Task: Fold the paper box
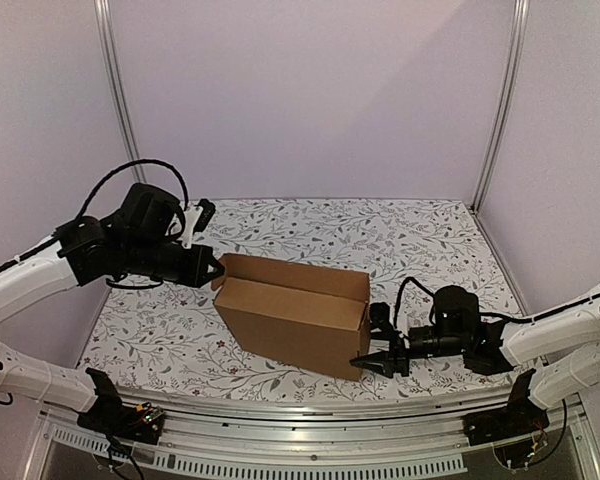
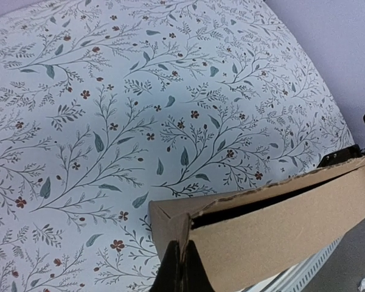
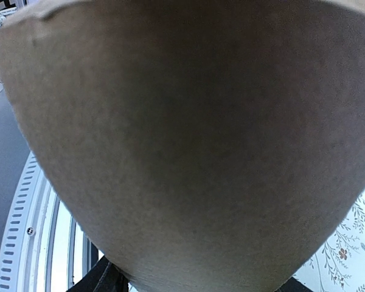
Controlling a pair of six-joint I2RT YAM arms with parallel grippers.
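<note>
The paper box [image 1: 295,315] is plain brown cardboard, standing as a long partly open box in the middle of the table, with a dark slit under its lid in the left wrist view [image 2: 280,231]. My left gripper [image 1: 218,272] is shut on the thin cardboard edge at the box's far left corner [image 2: 182,267]. At the box's near right end sits my right gripper [image 1: 372,345], open. There the box's cardboard wall [image 3: 188,140] fills the right wrist view, and only the dark fingers [image 3: 103,281] show at the bottom corners, spread wide.
A floral tablecloth [image 1: 380,230] covers the table. A slotted metal rail [image 1: 300,440] runs along the near edge, close under the right gripper [image 3: 30,231]. Pale walls with aluminium posts [image 1: 500,100] enclose the back and sides.
</note>
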